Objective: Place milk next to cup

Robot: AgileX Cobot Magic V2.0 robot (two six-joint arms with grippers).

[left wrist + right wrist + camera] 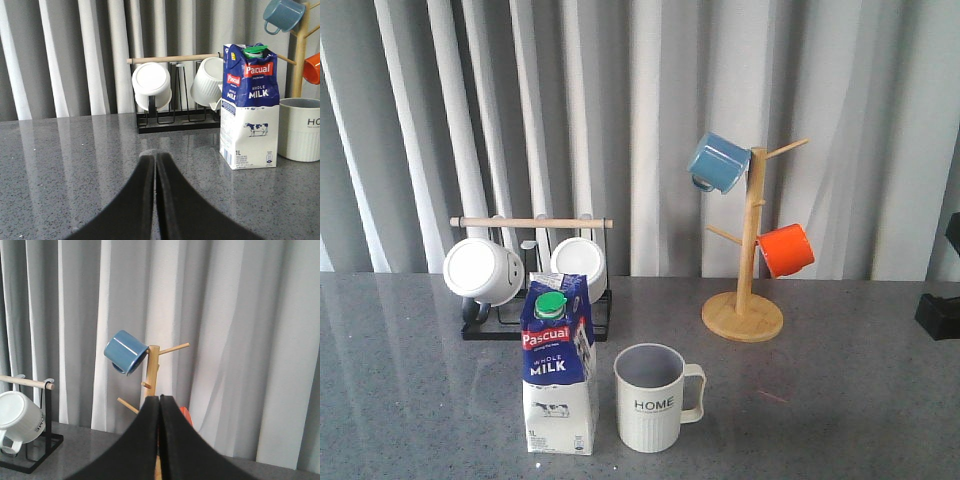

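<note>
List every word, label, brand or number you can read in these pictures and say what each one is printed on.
"Pascual": red label on the tall blue-and-white gable-top milk carton.
"WHOLE MILK": white letters on the carton's blue part.
"1L": low on the carton's white part.
"HOME": dark letters on the off-white ribbed mug.
"HOME", turned sideways: on the plain white mug hanging on the black rack.
Fine print on the carton's side and base is too small to read.

Your left gripper (154,165) has its two dark fingers (135,200) pressed together — only a hairline seam shows between them, and nothing sits between the pads. Your right gripper (160,407) looks the same: fingers (177,445) closed tip to tip and empty — raised, pointing roughly level.
</note>
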